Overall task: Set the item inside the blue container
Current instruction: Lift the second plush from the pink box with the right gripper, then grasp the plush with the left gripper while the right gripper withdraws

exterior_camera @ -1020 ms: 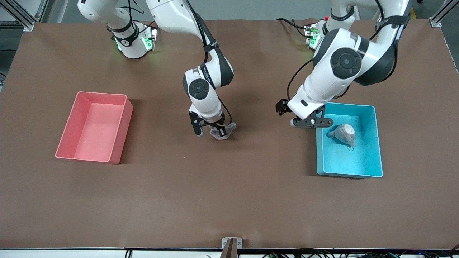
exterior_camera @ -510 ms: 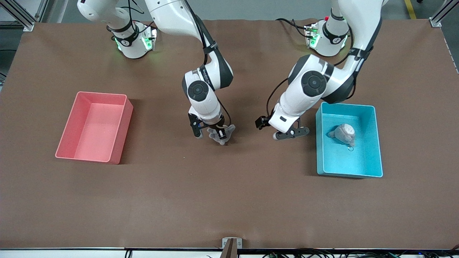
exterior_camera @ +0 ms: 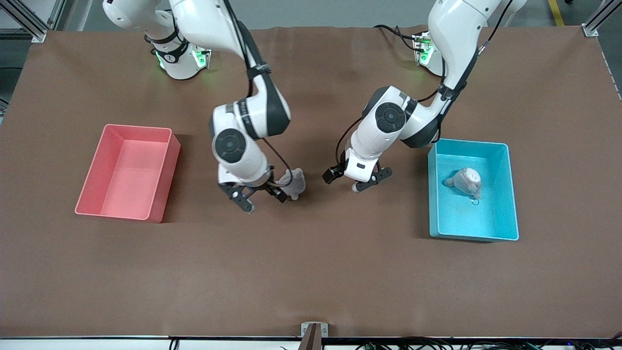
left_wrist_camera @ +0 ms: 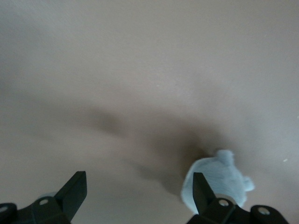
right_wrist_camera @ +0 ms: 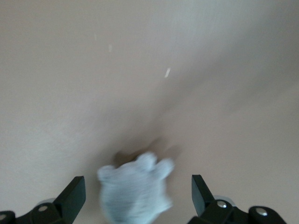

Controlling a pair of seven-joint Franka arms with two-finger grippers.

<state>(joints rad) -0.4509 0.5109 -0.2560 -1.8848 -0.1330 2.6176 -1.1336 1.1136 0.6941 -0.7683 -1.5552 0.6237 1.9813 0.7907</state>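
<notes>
The blue container (exterior_camera: 505,194) stands toward the left arm's end of the table, and one small grey plush toy (exterior_camera: 465,181) already lies inside it, near the wall that is farther from the front camera. So one part of the task looks done. A second grey plush item (exterior_camera: 294,183) lies on the brown table (exterior_camera: 311,272) near the middle, well apart from the container, and this one is left to move. The right gripper (exterior_camera: 260,197) hangs well above the table near this item, with its fingers apart and nothing between them; in the right wrist view the item (right_wrist_camera: 135,193) shows between the two fingertips but is not clamped. The left gripper (exterior_camera: 370,179) is well above the bare table between the item and the container, its fingers also apart and empty; its wrist view shows the item (left_wrist_camera: 219,179) close to one fingertip. The pink bin (exterior_camera: 95,189) at the right arm's end is empty. It seems the remaining work is to grasp the second item and carry it to the container.
</notes>
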